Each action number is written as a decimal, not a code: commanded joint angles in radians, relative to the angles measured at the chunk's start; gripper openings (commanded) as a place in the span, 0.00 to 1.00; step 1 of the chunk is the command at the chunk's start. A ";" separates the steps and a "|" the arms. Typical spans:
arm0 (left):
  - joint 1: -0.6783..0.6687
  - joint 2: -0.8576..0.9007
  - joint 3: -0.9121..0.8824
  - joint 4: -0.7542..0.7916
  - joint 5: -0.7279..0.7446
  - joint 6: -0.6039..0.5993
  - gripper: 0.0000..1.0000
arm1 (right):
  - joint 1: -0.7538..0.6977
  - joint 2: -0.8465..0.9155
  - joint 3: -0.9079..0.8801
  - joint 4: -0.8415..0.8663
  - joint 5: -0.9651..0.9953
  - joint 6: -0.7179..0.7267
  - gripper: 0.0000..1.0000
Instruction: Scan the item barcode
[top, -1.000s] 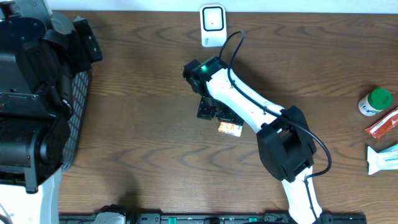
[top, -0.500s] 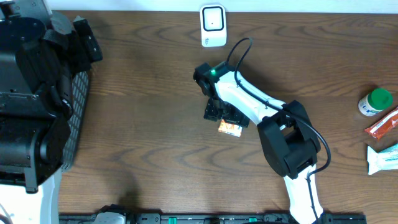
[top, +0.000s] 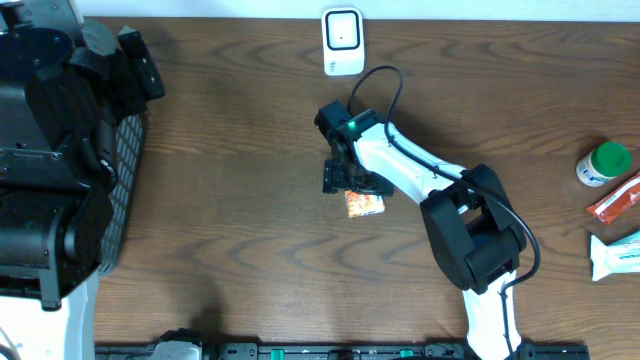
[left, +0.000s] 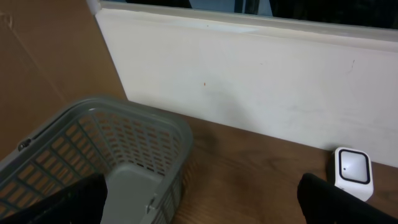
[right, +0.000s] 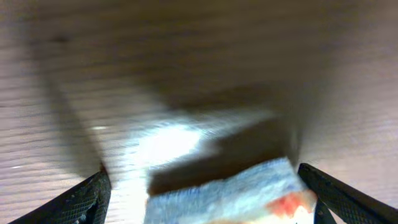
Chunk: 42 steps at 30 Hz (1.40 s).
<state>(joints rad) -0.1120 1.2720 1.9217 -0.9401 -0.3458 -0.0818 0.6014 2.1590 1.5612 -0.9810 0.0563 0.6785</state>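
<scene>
The small orange-and-white packet (top: 365, 204) lay near the middle of the brown wooden table (top: 230, 230). The right gripper (right: 205, 193) stood low over it, jaws spread wide, the packet between them. The left gripper (left: 199, 202), jaws parted and empty, hung by the grey plastic basket (left: 124, 155) at the table's left edge.

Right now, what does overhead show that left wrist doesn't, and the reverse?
Only overhead: the right gripper, open at a small orange packet, plus a green-capped bottle and tubes at the right edge of the table. Only left wrist: a cardboard panel to the left of the white wall. Both: the white wall behind the table, the white scanner, the grey basket and the brown table.
</scene>
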 joint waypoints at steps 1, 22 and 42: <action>0.004 -0.004 -0.003 -0.002 -0.003 -0.008 0.98 | 0.010 0.055 -0.031 0.011 -0.013 -0.092 0.91; 0.004 -0.004 -0.003 -0.002 -0.003 -0.008 0.98 | -0.017 0.051 0.008 -0.141 -0.069 -0.454 0.99; 0.004 -0.004 -0.003 -0.002 -0.003 -0.008 0.98 | -0.017 0.051 -0.103 0.001 -0.074 -0.442 0.70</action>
<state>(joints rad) -0.1120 1.2716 1.9217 -0.9398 -0.3458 -0.0818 0.5915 2.1380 1.5108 -0.9863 -0.0063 0.2298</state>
